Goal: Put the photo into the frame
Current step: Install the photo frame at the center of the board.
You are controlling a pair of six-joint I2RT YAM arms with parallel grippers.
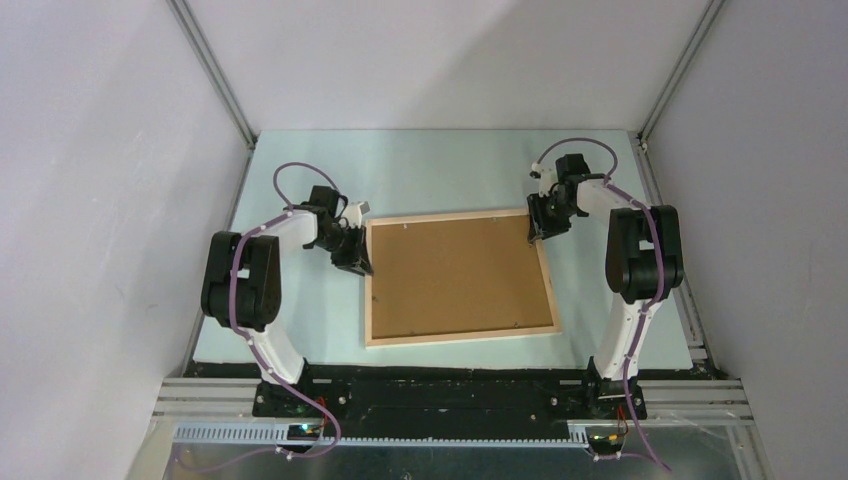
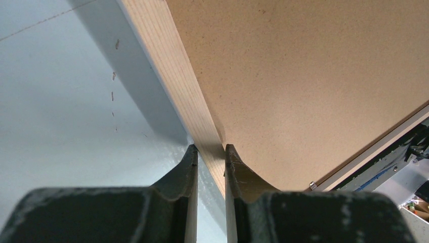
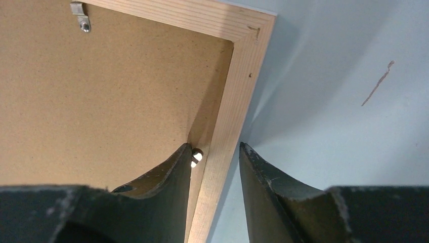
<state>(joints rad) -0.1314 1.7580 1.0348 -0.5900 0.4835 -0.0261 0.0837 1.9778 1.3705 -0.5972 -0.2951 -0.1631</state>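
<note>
Seizing the face-down frame (image 1: pixel 460 334) on the desk (image 1: pixel 440 170); photo unseen.
Top: left fingers (image 1: pixel 358 264) and right fingers (image 1: pixel 536 236) at opposite rails. Left wrist: clenched on rail. Right wrist: released, straddling rail; likely next, close and open again.

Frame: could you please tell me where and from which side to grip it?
Grip a side rail from above, one finger inside over the board, one outside. The frame lies back up, too wide to span, but its wooden rails are narrow. The left gripper clamps the left rail so; the right gripper straddles the right rail, open.
</note>
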